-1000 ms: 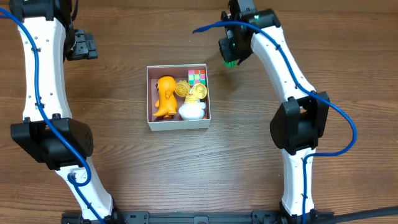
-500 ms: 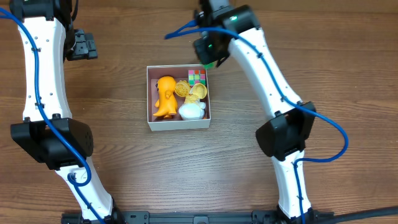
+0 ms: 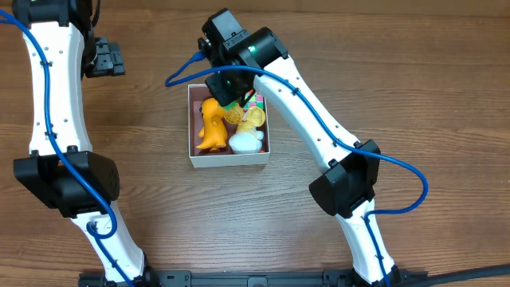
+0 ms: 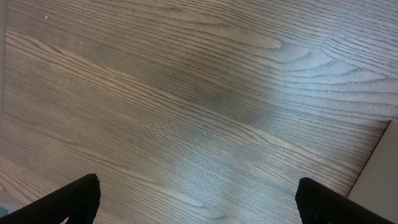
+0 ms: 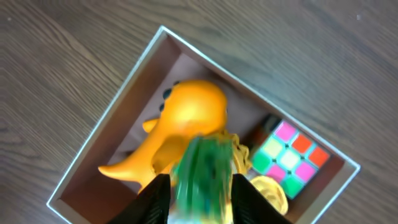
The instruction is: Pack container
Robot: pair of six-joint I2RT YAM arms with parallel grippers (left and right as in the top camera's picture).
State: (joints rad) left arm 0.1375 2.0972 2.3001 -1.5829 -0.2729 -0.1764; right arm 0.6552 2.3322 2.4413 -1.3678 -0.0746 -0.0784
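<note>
Overhead, the container (image 3: 229, 160) sits near the middle of the wooden table (image 3: 414, 64), holding an orange toy (image 3: 211, 127), a white toy (image 3: 245, 143) and a yellow toy (image 3: 253, 118). My right gripper (image 3: 233, 94) hangs over the container's far side, above the orange toy's head. My left gripper (image 3: 103, 60) is well apart from the box, toward the far left of the table. Left wrist shows my two dark fingertips (image 4: 78, 196) spread wide over bare wood grain. Right wrist shows my fingers (image 5: 155, 199) letting go of a green object (image 5: 202, 171), too blurred to name, right above the orange toy. A colour cube (image 5: 289, 158) lies in the container's corner just beside it.
</note>
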